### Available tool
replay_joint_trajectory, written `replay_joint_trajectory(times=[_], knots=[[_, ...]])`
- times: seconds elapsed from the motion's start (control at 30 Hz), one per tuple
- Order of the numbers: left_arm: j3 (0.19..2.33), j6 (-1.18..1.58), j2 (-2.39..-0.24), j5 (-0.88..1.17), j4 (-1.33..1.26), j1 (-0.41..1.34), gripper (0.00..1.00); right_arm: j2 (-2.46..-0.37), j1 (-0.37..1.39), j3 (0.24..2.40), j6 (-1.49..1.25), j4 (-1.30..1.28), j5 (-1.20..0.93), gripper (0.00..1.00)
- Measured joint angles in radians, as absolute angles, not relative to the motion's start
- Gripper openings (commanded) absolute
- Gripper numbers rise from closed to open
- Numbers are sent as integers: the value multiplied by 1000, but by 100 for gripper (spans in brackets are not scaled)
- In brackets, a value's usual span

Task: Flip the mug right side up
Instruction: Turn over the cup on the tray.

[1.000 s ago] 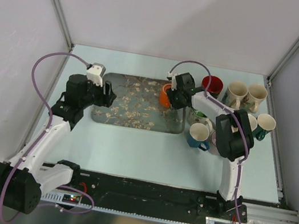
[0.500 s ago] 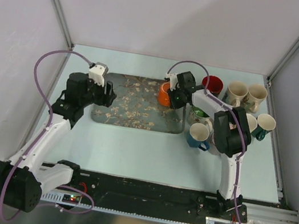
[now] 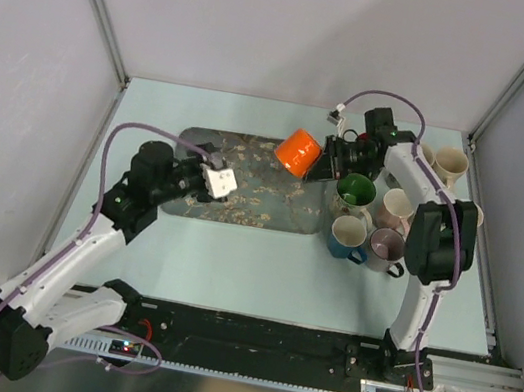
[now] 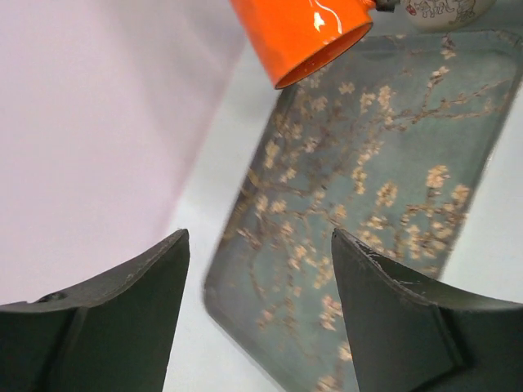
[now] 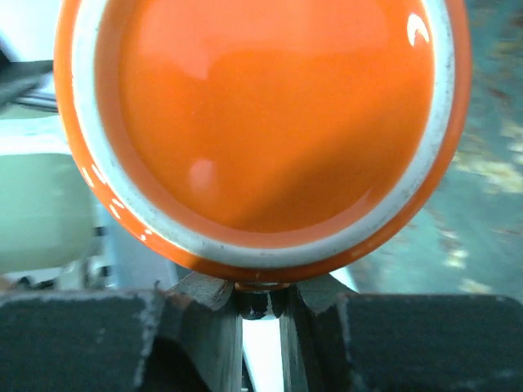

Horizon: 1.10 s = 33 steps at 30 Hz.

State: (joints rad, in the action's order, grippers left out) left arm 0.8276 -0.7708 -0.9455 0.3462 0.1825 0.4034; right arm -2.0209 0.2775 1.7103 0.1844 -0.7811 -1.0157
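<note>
Okay, you're mid-flip: the right claw (image 3: 334, 158) is pinching the orange mug (image 3: 299, 151), seemingly at its handle side. The mug hangs in the air over the far right corner of the tray (image 3: 237, 220), tilted, mouth slanting down toward the tray. Next move, I'd judge: hand the mug over to the left claw. The right arm reaches in from the tray's right. The left claw (image 4: 260, 245) is spread wide and empty over the tray's left half, aimed at the mug.
</note>
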Motion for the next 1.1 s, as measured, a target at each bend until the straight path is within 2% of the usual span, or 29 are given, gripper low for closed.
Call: replay_joint_trajectory(times=[0.1, 0.23, 0.4, 0.6, 0.83, 1.1], knots=[[777, -926, -936, 357, 92, 445, 77, -1969, 266, 1666, 96, -751, -1182, 0], [715, -1084, -972, 368, -35, 500, 78, -1888, 294, 1489, -191, -507, -1340, 0], [703, -1184, -1040, 373, -165, 549, 79, -1886, 343, 1374, -580, -125, -1396, 0], [703, -1231, -1092, 373, -308, 577, 75, -1886, 374, 1361, -834, 179, -1435, 0], [750, -1271, -1177, 373, -390, 592, 52, -1886, 381, 1354, -941, 302, -1451, 0], [819, -1283, -1232, 367, -398, 604, 6, -1875, 366, 1343, -931, 280, -1461, 0]])
